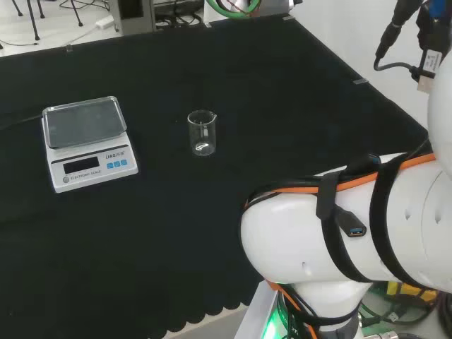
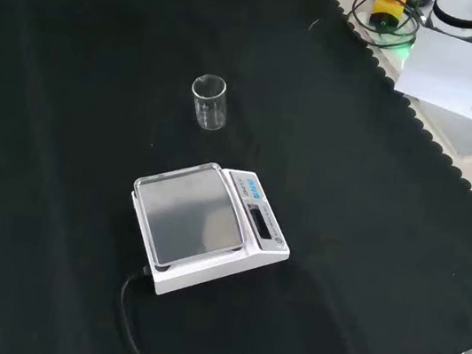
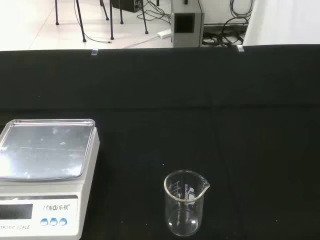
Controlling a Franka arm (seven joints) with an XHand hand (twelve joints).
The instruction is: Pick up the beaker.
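Beaker [image 1: 202, 133] stood untouched on desk [image 1: 282, 92], 3 o'clock of scale [image 1: 86, 143] in head view; my hand's state: cannot tell.

A small clear glass beaker [image 1: 202, 132] [image 2: 208, 101] [image 3: 185, 202] stands upright on the black cloth. It looks empty, with an open rim, a pouring spout and faint printed markings on its side. In the head view it sits near the middle of the bench.
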